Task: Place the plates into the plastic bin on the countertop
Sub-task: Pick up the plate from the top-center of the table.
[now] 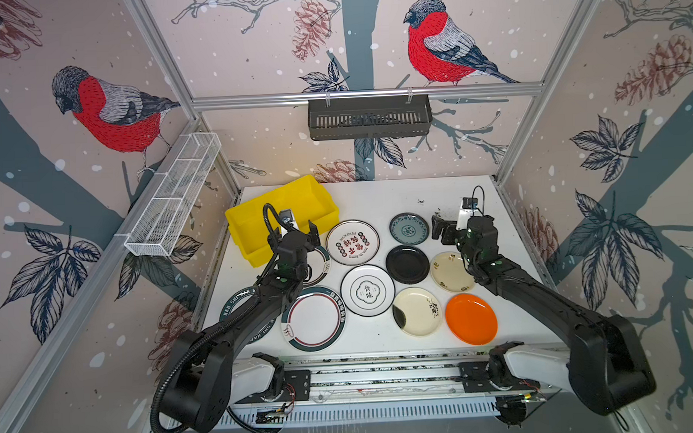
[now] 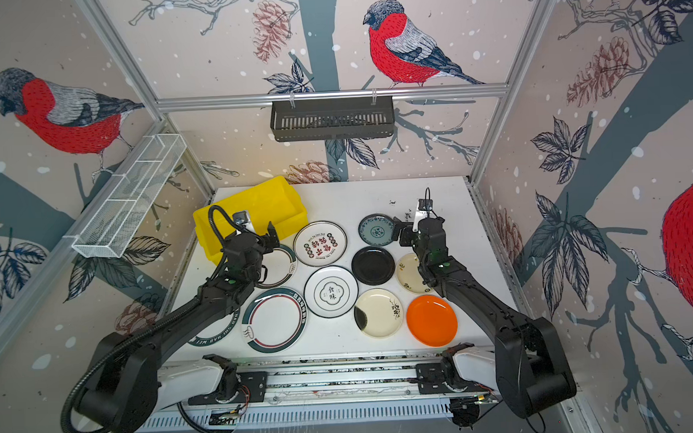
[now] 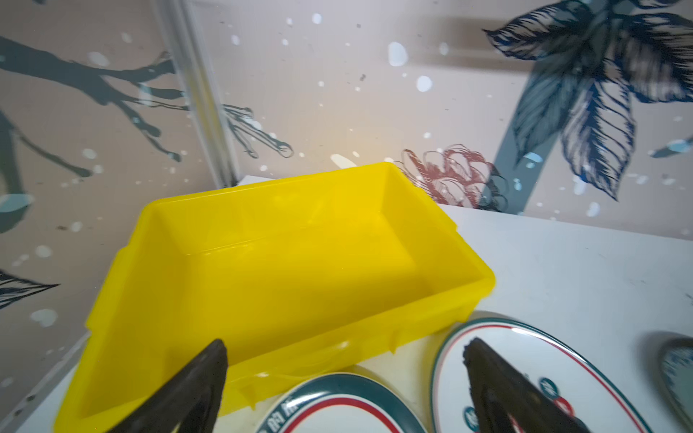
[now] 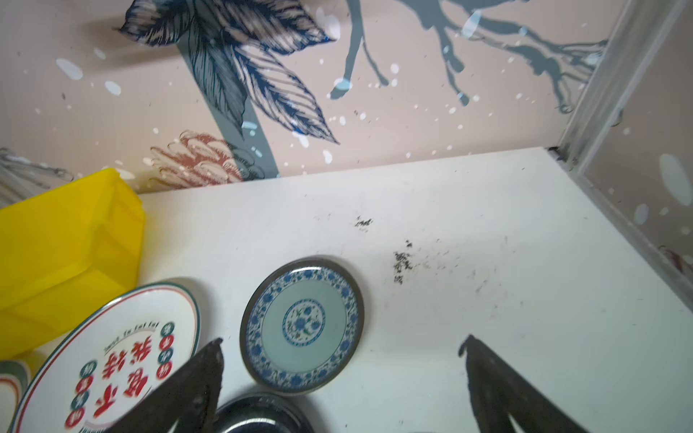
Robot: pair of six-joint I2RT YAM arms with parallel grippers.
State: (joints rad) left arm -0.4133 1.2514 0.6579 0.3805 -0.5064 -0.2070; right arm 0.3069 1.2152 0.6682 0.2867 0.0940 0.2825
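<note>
With the far wall (image 1: 263, 149) as twelve o'clock, the plastic bin (image 1: 240, 219) sits at ten to eleven o'clock on the white surface (image 1: 376, 196), turned a little askew.

All ten plates lie flat on the surface, outside the bin. The red-lettered plate (image 1: 352, 242) is just beside the bin's four o'clock corner. The teal plate (image 1: 409, 228) lies at one o'clock, with the black plate (image 1: 407, 264) just beside it on its six o'clock side. The small floral plate (image 1: 452, 272) is at three o'clock, partly under the right arm (image 1: 517, 275). The black-rimmed white plate (image 1: 367, 290) is near the middle. The cream plate (image 1: 417, 311) and the orange plate (image 1: 471, 318) are at five o'clock, and the green-rimmed plate (image 1: 313, 319) is at seven. Two more are partly hidden by the left arm (image 1: 260, 303): a striped-rim plate (image 1: 322, 266) beside the bin's near wall, and a dark lettered plate (image 1: 231, 308) at the eight o'clock edge.

The left end effector (image 3: 345, 344) hangs above the bin's near wall with its fingers wide apart and nothing between them; in its wrist view one finger shows over the bin, the other over the red-lettered plate. The right end effector (image 4: 342, 341) is raised at one to two o'clock, just on the three o'clock side of the teal plate, with its fingers likewise spread and holding nothing.
</note>
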